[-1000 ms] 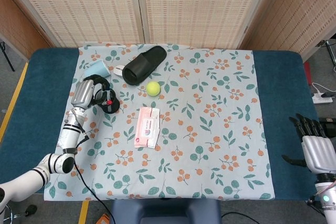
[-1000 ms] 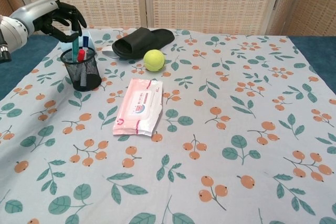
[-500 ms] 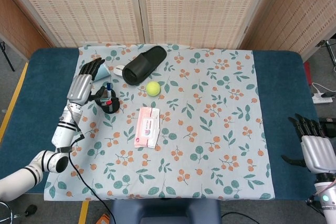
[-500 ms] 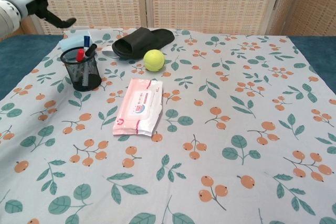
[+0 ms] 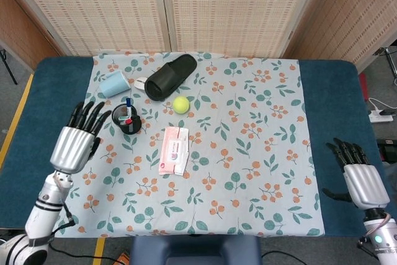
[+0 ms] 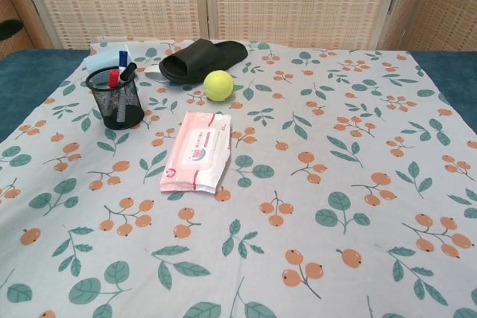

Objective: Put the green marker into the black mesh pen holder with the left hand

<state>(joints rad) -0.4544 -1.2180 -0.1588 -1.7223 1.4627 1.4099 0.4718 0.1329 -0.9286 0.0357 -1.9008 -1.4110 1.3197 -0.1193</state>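
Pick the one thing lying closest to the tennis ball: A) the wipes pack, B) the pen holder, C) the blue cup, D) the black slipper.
D: the slipper lies just behind the ball, nearly touching it, while the other three sit clearly farther off.

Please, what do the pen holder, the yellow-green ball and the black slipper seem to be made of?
Pen holder: probably metal wire mesh, matte black; the cloth shows faintly through its fine grid wall.
Ball: likely felt over rubber, like a tennis ball; its surface looks fuzzy and dull, without shine.
Slipper: seemingly soft foam or rubber, matte black; it looks smooth and moulded, with no visible seams, though I cannot be sure.
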